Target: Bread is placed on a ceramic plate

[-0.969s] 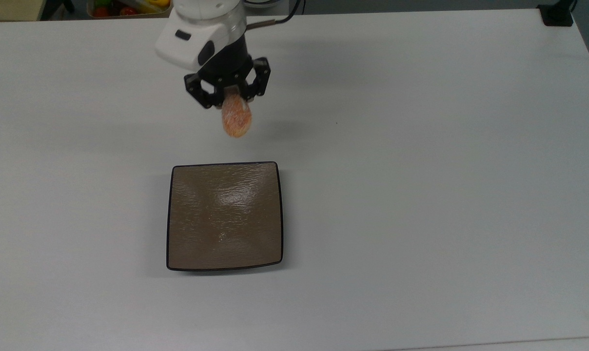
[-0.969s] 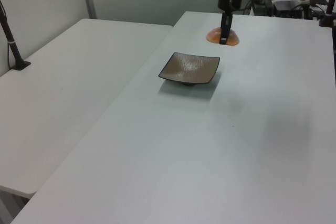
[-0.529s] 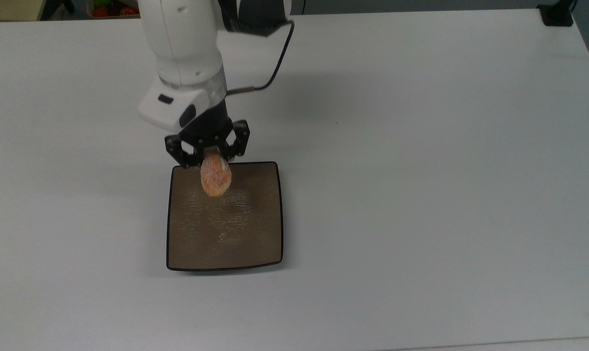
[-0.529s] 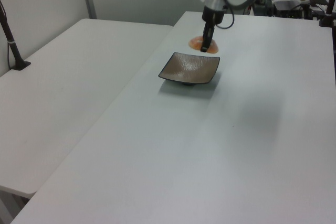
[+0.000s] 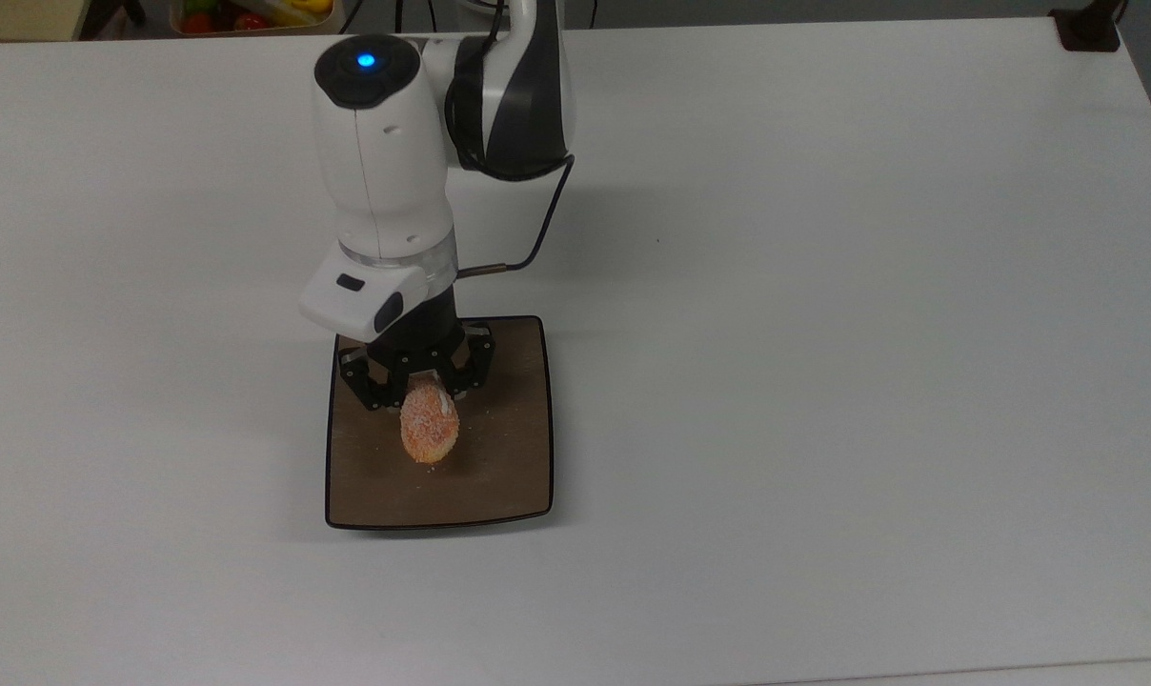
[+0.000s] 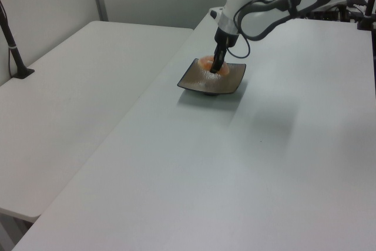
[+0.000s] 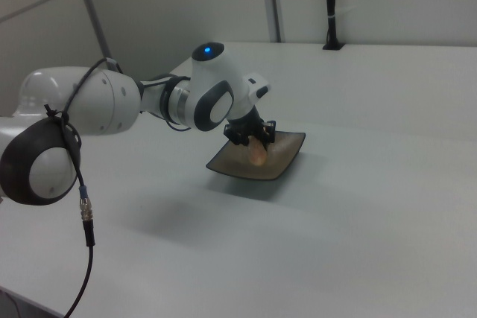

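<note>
The fingers [image 5: 421, 389] are around the bread's middle, its long axis lying nearly level across them over the ceramic plate's [image 5: 509, 467] middle.

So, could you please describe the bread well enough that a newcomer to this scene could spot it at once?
Start at the white table and find the square, glossy brown ceramic plate with a thin dark rim. Over the plate's middle, the white robot arm's black hand is opening around the bread. It is a small oval orange-brown roll with a pale dusting, much smaller than the plate and the one orange thing there.
</note>
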